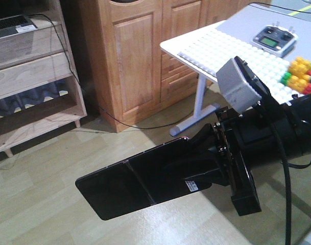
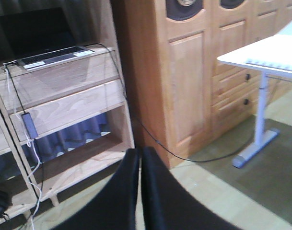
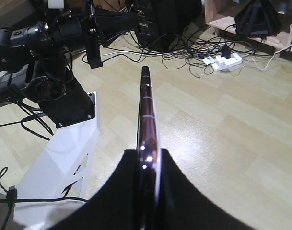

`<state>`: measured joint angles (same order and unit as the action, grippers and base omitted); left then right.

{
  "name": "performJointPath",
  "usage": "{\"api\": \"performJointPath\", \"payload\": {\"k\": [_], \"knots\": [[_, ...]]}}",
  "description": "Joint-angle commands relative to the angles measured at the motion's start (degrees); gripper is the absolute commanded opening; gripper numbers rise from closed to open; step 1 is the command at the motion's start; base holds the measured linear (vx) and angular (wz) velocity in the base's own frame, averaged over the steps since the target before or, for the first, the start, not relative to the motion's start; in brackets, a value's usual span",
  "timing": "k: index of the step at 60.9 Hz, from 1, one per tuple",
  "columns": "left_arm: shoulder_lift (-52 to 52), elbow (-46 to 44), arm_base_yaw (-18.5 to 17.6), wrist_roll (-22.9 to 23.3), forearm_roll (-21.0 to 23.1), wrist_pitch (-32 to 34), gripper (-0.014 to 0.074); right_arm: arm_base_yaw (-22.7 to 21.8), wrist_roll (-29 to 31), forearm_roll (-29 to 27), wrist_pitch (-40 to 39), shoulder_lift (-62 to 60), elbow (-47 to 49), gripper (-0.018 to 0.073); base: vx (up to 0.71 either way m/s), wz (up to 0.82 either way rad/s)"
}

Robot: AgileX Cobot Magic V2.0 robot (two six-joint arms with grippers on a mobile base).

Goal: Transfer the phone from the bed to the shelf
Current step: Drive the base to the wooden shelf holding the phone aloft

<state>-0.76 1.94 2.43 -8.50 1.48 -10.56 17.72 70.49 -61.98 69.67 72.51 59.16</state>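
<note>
One short end of the phone (image 1: 106, 191) is all you have hold of: the right gripper (image 3: 148, 160) is clamped on that end across the broad faces. The rest sticks out unsupported above the floor (image 1: 38, 204), well apart from the shelf (image 1: 38, 71) at far left. Treat the phone as light and stiff but glossy, so it is likely to slide in the grip and to crack if dropped. Grip it by the flat faces, not the silvery edge. Its long axis runs straight out of the jaws, sloping down, with the free end pointing left and a little near and a long edge up. The left gripper (image 2: 138, 165) is closed on nothing, aimed toward the shelf below the laptop (image 2: 54, 55). No bed is in view.
</note>
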Motion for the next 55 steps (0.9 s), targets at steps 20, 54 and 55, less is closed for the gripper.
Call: {"api": "performJointPath", "payload": {"k": [20, 54, 55], "knots": [[-0.77, -1.22, -0.20, 0.33, 0.52, 4.15, 0.0001, -0.04, 0.03, -5.29, 4.02, -1.64, 1.58, -0.0002, 0.45, 0.33], [-0.77, -1.22, -0.20, 0.33, 0.52, 4.15, 0.0001, -0.04, 0.03, -5.29, 4.02, -1.64, 1.58, -0.0002, 0.44, 0.31], [-0.77, -1.22, -0.20, 0.33, 0.52, 4.15, 0.0001, -0.04, 0.03, -5.29, 4.02, -1.64, 1.58, -0.0002, 0.44, 0.25]]}}
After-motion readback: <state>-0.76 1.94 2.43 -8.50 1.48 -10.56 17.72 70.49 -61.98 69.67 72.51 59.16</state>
